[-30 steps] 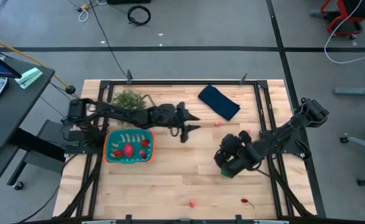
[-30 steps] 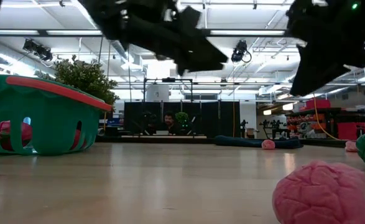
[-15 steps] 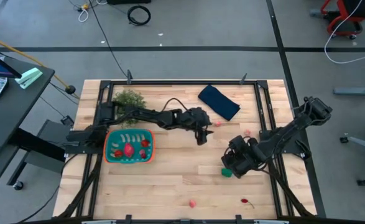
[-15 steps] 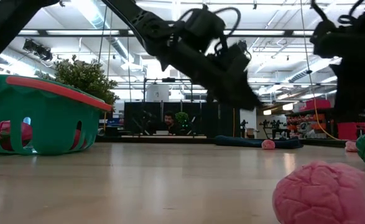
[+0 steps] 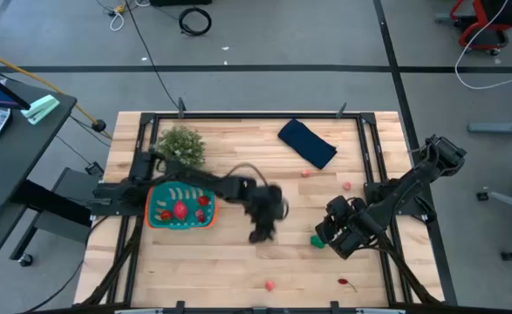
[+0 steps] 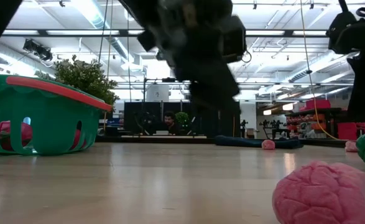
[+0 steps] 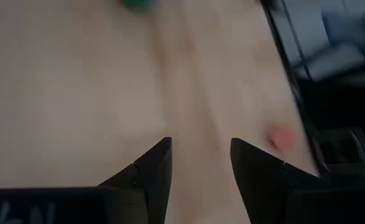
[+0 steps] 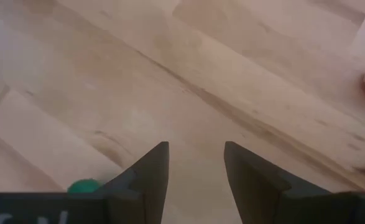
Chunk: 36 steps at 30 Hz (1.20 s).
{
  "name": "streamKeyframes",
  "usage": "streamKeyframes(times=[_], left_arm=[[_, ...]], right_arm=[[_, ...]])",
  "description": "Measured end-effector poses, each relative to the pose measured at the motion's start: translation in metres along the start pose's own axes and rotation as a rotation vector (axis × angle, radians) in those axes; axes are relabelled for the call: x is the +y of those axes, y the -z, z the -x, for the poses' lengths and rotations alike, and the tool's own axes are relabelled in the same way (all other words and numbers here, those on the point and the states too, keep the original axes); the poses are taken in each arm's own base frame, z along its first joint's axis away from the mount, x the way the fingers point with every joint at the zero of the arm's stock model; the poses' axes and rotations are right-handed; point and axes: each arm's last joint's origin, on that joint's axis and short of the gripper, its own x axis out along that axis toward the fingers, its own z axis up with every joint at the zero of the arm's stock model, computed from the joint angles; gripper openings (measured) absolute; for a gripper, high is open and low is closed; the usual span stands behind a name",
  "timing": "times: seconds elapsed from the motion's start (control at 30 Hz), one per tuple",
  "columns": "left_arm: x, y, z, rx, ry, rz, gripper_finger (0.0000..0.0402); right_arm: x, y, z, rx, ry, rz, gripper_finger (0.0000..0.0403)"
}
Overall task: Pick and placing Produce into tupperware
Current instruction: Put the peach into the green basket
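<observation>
A: Right, which piece is targeted? A green produce piece (image 5: 317, 242) is seen on bare wood toward the right side of the table, just beside the right gripper (image 5: 337, 237), on its inboard side.

B: Confirmed. In the right wrist view the same green piece (image 8: 84, 186) is caught at the edge of the fingers (image 8: 146, 176), off to one side, not between them. The jaws are parted and nothing is held.

A: And the left gripper (image 5: 262, 232)?

B: Placed mid-table, between the tupperware (image 5: 153, 215) and the green piece. Its jaws are parted in the left wrist view, nothing between them. The green piece (image 7: 135, 4) shows far ahead of it; a pink piece (image 7: 282, 136) lies off to the side near the table frame.

A: So the right arm is judged nearer to the green piece. Long axis?

B: None to speak of: the piece reads as a small rounded lump, so no wrist alignment is called for. Only a sideways shift would be needed to centre it.

A: Other loose produce?

B: A pink piece (image 5: 270, 284) and a red piece (image 5: 346, 283) are seen near the front edge, two more pink ones (image 5: 305, 173) (image 5: 346, 186) toward the blue cloth (image 5: 308, 143). Several red and pink pieces already lie in the tupperware, which is teal with an orange rim.

A: Carry distance?

B: Long: the tupperware sits well apart, at the left side below the plant (image 5: 180, 142).
</observation>
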Motion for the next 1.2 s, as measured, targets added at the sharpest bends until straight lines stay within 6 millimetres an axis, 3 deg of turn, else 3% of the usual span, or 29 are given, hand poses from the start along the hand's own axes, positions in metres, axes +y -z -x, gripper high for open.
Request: streamKeyframes(times=[0.23,0.47,0.63,0.87,1.2], left_arm=[[-0.074,0.026,-0.032,0.119,0.032,-0.046,0.0149],[-0.112,0.038,-0.047,0.069,-0.104,-0.146,0.0141],[-0.125,0.047,-0.061,0.022,-0.183,-0.213,0.0163],[-0.143,0.046,-0.082,-0.150,-0.116,-0.241,0.0207],[-0.129,0.061,-0.107,-0.166,-0.210,-0.116,0.0223]], right_arm=[[0.000,0.000,0.000,-0.010,-0.003,0.006,0.0164],[0.000,0.000,0.000,-0.012,-0.001,0.033,0.0164],[0.000,0.000,0.000,-0.012,0.000,0.042,0.0164],[0.002,0.000,0.000,-0.011,-0.019,0.075,0.0164],[0.003,0.000,0.000,-0.031,-0.026,0.134,0.0165]])
